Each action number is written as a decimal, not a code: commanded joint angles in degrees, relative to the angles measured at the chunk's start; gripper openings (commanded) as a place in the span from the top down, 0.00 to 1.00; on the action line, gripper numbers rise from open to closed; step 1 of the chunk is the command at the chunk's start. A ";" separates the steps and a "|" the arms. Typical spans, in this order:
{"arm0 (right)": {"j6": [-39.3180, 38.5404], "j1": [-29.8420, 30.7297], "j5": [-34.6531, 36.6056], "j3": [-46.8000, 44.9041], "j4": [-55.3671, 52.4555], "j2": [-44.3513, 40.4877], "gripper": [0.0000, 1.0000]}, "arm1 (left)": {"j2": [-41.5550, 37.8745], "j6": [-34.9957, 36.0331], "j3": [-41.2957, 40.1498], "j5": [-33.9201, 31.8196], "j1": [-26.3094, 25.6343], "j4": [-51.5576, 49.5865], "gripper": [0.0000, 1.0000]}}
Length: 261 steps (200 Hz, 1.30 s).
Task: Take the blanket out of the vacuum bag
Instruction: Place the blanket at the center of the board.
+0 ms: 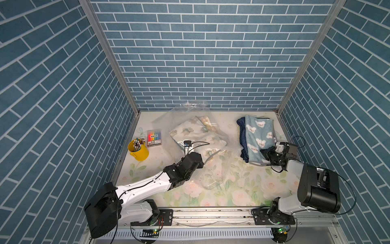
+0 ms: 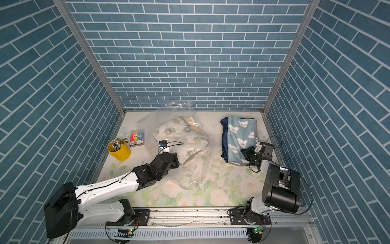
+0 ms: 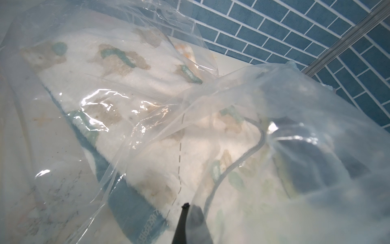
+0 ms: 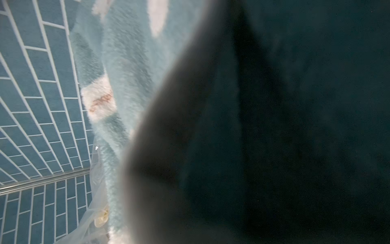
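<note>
The vacuum bag (image 1: 181, 115) (image 2: 166, 115) lies crumpled at the middle back of the table, clear and crinkly. A cream blanket (image 1: 190, 131) (image 2: 175, 132) (image 3: 118, 69) with bear prints sits inside it. My left gripper (image 1: 187, 149) (image 2: 162, 147) (image 3: 190, 208) is shut on the bag's film (image 3: 295, 109) at its near edge; one black fingertip (image 3: 185, 206) shows bare, the other lies behind plastic. At the right, my right gripper (image 1: 267, 153) (image 2: 248, 153) is shut on the near corner of a light-blue blanket (image 1: 257, 131) (image 2: 240, 131) (image 4: 126, 63). Dark fabric hides its fingers in the right wrist view.
A navy blanket (image 1: 241, 135) lies under the light-blue one. A yellow bucket of pens (image 1: 138, 152) and a pack of coloured markers (image 1: 154, 138) stand at the left. Blue brick walls close in three sides of the floral table (image 1: 242, 190). The arms' rail (image 1: 211, 215) runs along the front.
</note>
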 commanded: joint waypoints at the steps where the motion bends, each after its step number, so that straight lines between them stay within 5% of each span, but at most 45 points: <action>1: -4.82 -0.07 1.33 3.89 -3.87 -4.09 0.92 | 1.36 0.82 1.92 0.35 0.22 -0.78 1.00; 37: -11.77 2.60 11.72 11.86 -14.00 -11.00 0.64 | 0.86 0.81 1.46 0.38 0.29 -0.25 1.00; 66: -21.45 10.95 22.11 25.70 -22.93 -3.61 0.49 | 1.29 1.43 1.97 0.45 0.21 -0.66 1.00; 111: -28.39 18.67 32.10 51.75 -32.20 19.40 0.42 | 2.86 1.73 4.16 1.01 0.24 -2.60 1.00; 145: -29.95 20.56 37.32 60.48 -33.50 29.31 0.38 | 2.97 1.76 5.13 0.62 0.21 -4.31 1.00; 205: -30.96 21.84 37.09 60.49 -29.69 32.26 0.42 | 5.74 2.26 7.06 0.79 0.22 -5.08 1.00; 233: -30.67 22.26 38.06 61.94 -29.97 32.75 0.59 | 6.88 2.24 7.29 1.36 0.21 -5.04 1.00; 261: -30.14 23.20 40.33 61.36 -29.05 29.96 0.44 | 6.06 2.42 7.38 0.88 0.23 -5.71 1.00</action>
